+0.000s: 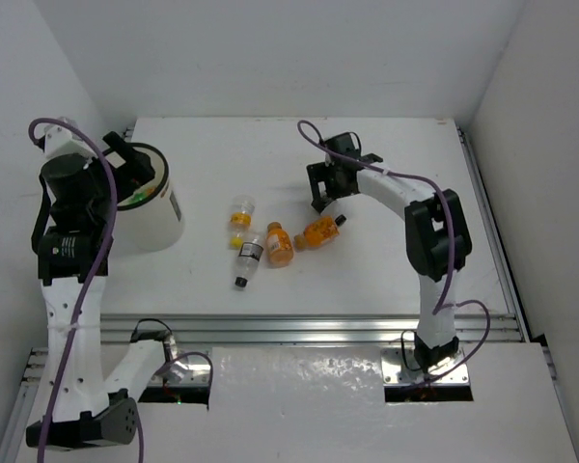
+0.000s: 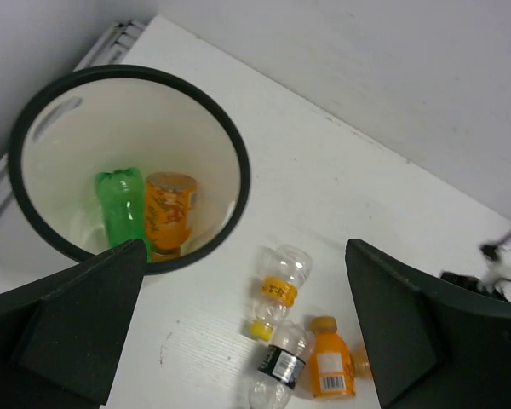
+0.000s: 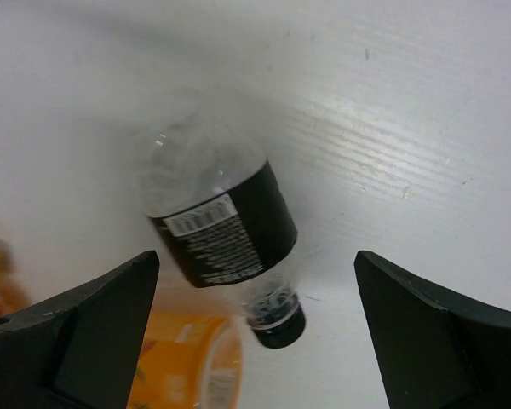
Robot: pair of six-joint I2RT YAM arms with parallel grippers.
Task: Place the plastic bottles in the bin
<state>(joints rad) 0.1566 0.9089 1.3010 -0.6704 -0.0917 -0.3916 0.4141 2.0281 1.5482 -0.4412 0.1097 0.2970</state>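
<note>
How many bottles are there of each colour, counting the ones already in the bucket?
Green bottle: 1, in the bin
Orange bottles: 3, one in the bin, two outside it
Clear bottles: 2, one yellow-capped, one black-labelled
Total: 6
</note>
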